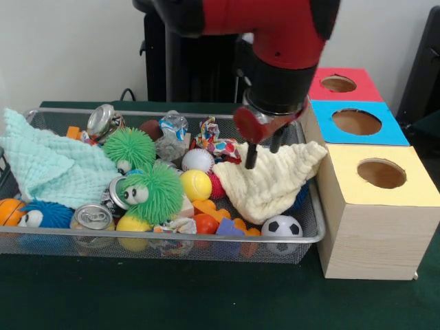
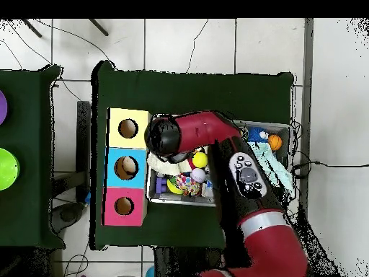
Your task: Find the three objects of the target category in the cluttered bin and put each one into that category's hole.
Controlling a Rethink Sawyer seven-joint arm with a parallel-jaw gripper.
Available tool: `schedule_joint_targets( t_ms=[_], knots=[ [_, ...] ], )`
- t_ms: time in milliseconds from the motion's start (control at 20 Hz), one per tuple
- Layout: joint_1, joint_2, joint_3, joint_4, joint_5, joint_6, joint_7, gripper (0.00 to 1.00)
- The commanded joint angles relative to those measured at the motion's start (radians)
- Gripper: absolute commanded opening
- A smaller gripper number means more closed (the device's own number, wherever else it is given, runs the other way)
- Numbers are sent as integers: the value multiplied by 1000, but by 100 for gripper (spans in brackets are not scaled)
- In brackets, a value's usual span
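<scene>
We see the tool (image 1: 261, 152) hanging low over the right part of the cluttered bin (image 1: 206, 240), its two dark fingers (image 1: 251, 157) a little apart with nothing between them, the tips just above or touching the cream cloth (image 1: 268, 180) that lies draped against the bin's right end; we cannot tell which. Beside the cloth sit a white baseball (image 1: 197, 160), a yellow ball (image 1: 196, 184) and, at the front rim, a small football (image 1: 282, 227). Further left lie two green fuzzy toys (image 1: 152, 191), a silver can (image 1: 91, 217) standing on end, another can (image 1: 103, 120) tipped near the back rim, a blue fuzzy toy (image 1: 45, 214) and a pale mint cloth (image 1: 48, 165) spread over the left end. We cannot pick out a yellow duck among the clutter. To the right of the bin, on the dark green surface (image 1: 206, 295), stand the light-wood boxes (image 1: 375, 220), topped yellow, blue and red, each with a round hole. In the overhead view the red arm (image 2: 238, 173) covers most of the bin.
</scene>
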Motion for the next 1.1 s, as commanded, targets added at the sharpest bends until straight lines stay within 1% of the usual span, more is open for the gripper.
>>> schedule_joint_targets(
  t_ms=[50,300,550,850,1000,1100],
  knots=[
    [-142,-55,146,67,19,17,-298,100],
    [-193,-62,178,12,-17,106,-357,100],
    [-224,-38,193,-12,-65,103,-389,100],
    [-252,-26,209,-55,-98,143,-432,100],
    [-253,-15,215,-78,-104,155,-427,100],
    [-228,1,202,-109,-110,164,-386,100]
  ],
)
